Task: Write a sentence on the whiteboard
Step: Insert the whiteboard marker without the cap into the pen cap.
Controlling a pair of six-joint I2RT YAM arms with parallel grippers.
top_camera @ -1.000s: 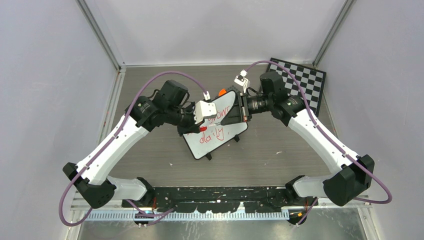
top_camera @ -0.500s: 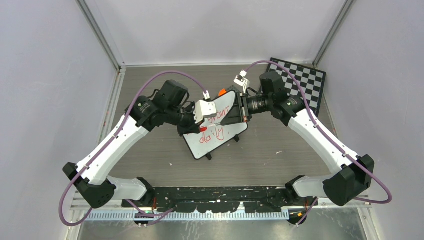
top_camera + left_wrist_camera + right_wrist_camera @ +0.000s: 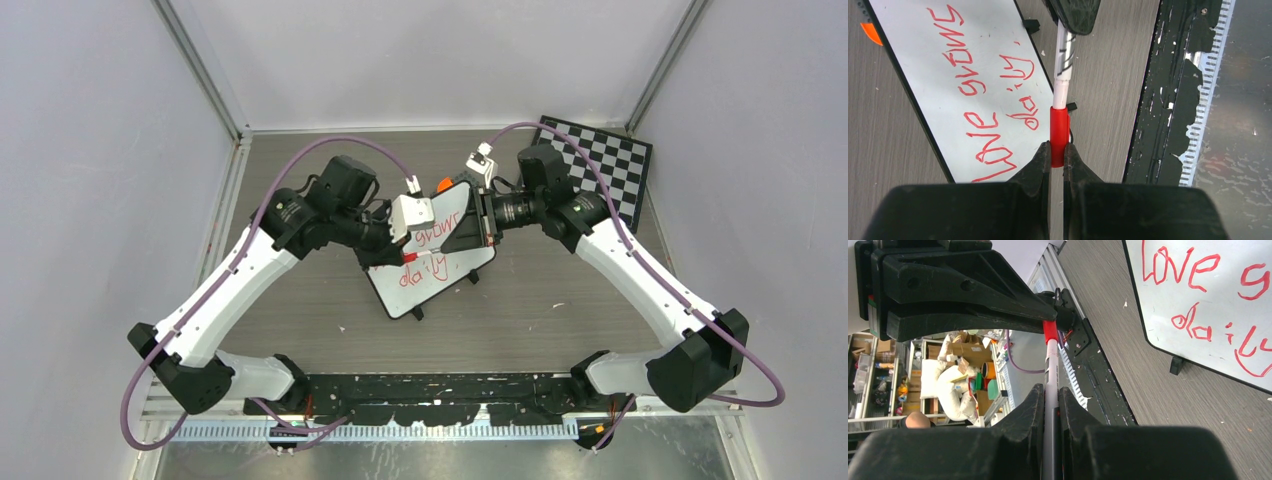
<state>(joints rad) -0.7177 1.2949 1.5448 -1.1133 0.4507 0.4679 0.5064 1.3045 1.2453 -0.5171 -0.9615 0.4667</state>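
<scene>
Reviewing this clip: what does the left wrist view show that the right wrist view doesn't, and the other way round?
Only the left wrist: the word "grows" of the sentence in full, and an orange tab at the whiteboard corner. Only the right wrist: cluttered shelves and boxes beyond the table edge. Both: the left claw shut on the red cap, the right claw shut on the white marker, and the red words "love" and "daily".
</scene>
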